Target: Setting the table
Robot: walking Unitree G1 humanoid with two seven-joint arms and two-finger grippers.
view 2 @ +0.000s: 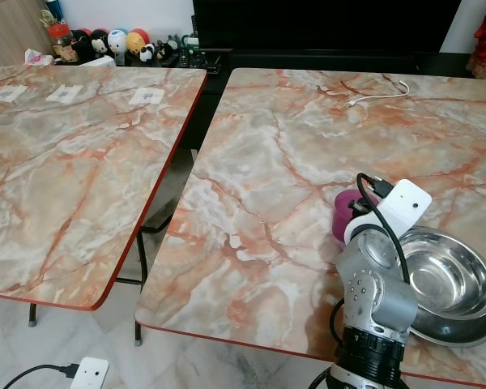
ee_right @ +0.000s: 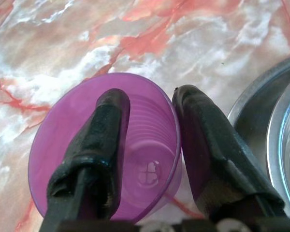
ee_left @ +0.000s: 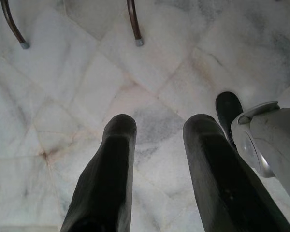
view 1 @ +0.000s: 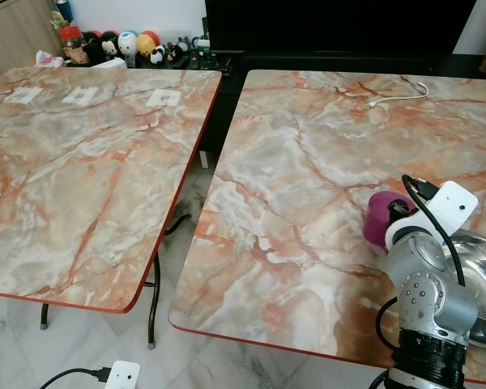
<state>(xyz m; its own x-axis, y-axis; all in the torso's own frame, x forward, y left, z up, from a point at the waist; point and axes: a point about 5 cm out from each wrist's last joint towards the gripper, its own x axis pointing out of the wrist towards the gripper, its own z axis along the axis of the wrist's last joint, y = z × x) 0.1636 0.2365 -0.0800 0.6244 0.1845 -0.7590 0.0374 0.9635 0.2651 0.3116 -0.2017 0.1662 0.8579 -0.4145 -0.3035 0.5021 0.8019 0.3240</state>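
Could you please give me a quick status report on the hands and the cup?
Right hand astride the purple cup rim, one finger inside. Left hand idle, open over floor. Steel bowl close beside cup.
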